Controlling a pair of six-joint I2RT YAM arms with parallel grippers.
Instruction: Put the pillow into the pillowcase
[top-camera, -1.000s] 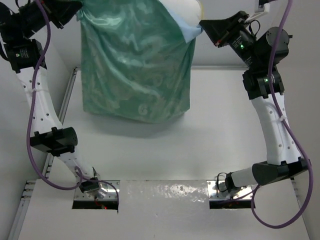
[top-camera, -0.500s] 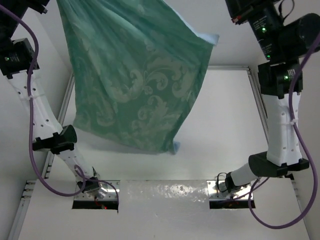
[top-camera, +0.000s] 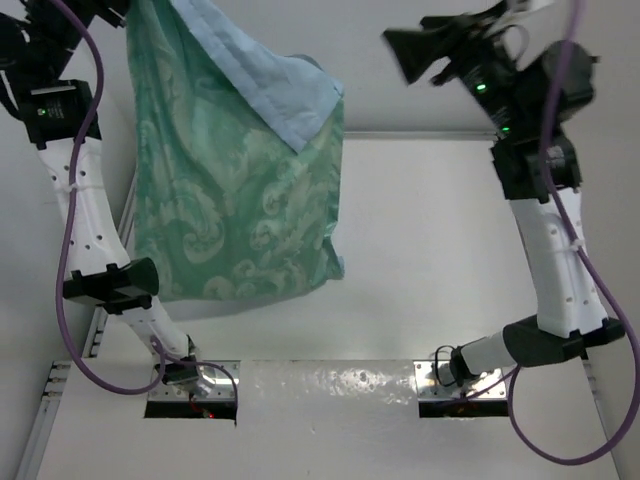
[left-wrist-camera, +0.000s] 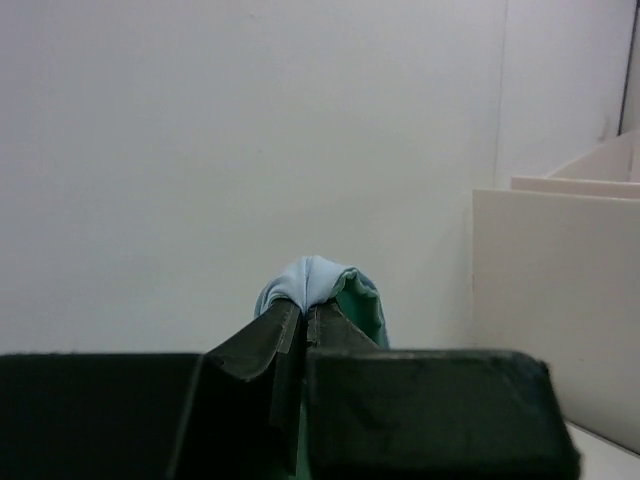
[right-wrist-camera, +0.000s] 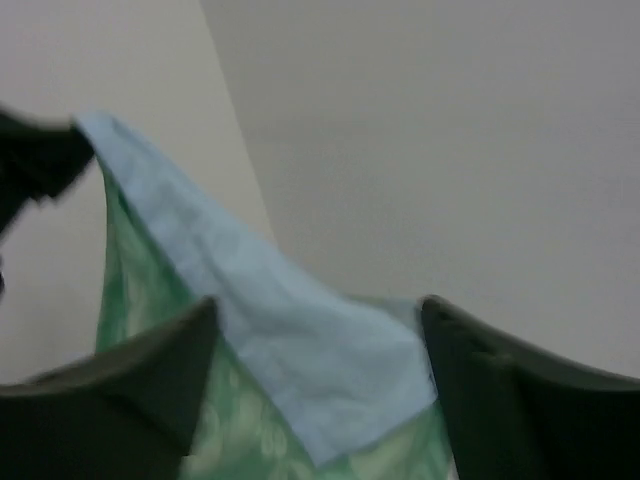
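Observation:
The sea-green pillowcase (top-camera: 235, 215) hangs in the air at the upper left, held by one top corner. Its light blue inner side (top-camera: 280, 90) flops over the front as a flap. My left gripper (left-wrist-camera: 305, 308) is shut on a bunched fold of that pillowcase (left-wrist-camera: 320, 280), and in the top view it sits at the frame's top left corner (top-camera: 118, 10). To the right of the cloth and apart from it, my right gripper (top-camera: 408, 55) stands open; in its wrist view the gripper (right-wrist-camera: 315, 335) has the pillowcase (right-wrist-camera: 270, 340) beyond it, not between the fingers. The pillow is hidden.
The white table (top-camera: 430, 260) lies below, with a metal rail (top-camera: 125, 215) along its left edge and walls behind. Both arm bases (top-camera: 195, 385) sit at the near edge. A white boxy partition (left-wrist-camera: 545, 300) stands at the right of the left wrist view.
My right gripper has opened and let go of its corner. The pillowcase swung left and now hangs from the left gripper alone, blue flap folded over. The pillow's white top no longer shows.

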